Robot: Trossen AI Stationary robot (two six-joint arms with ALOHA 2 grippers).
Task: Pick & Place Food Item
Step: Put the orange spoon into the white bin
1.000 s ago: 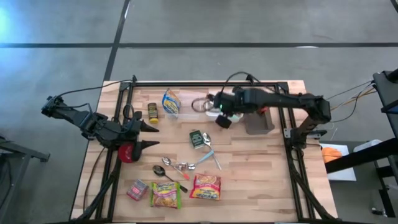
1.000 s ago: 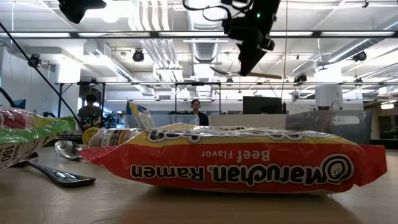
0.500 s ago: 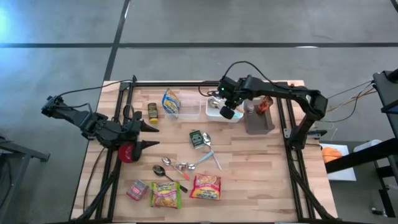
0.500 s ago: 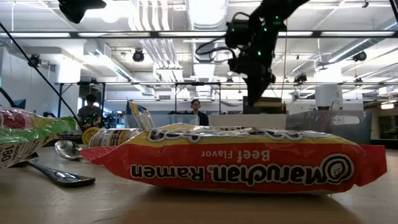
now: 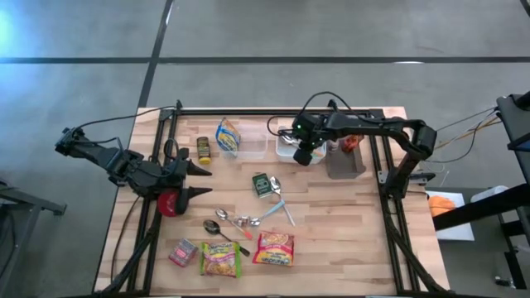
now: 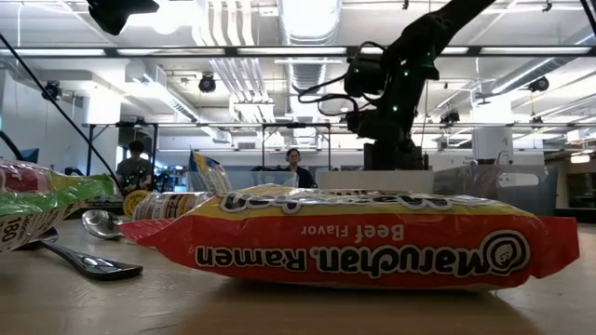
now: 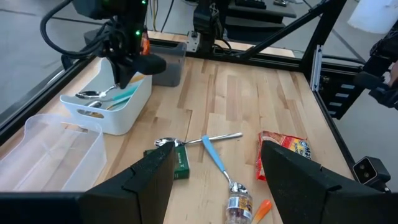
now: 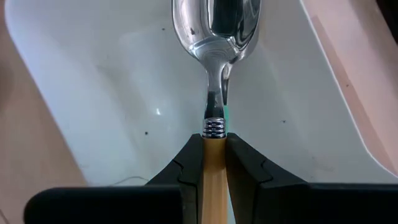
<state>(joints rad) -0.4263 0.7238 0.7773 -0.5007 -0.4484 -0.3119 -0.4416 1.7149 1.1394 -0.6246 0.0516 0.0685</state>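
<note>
Presently clamped: right gripper (image 8: 213, 163), fingers tight on wooden handle of spoon (image 8: 216, 37), bowl end hanging down inside white bin (image 5: 291, 149), just above bin's floor. In same bin, other utensils incl. teal-handled one (image 7: 118, 98). Left gripper (image 7: 214, 168) well away from bin toward table's left edge, fingers apart, nothing btwn them. Ramen pack (image 5: 274, 247) well clear of bin, near front edge of table (image 5: 331, 215).

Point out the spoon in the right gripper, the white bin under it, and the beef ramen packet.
spoon (image 8: 217, 25): right wrist view, on its bowl.
white bin (image 7: 134, 106): left wrist view, on its side wall.
beef ramen packet (image 6: 354, 244): low view, on its printed face.
</note>
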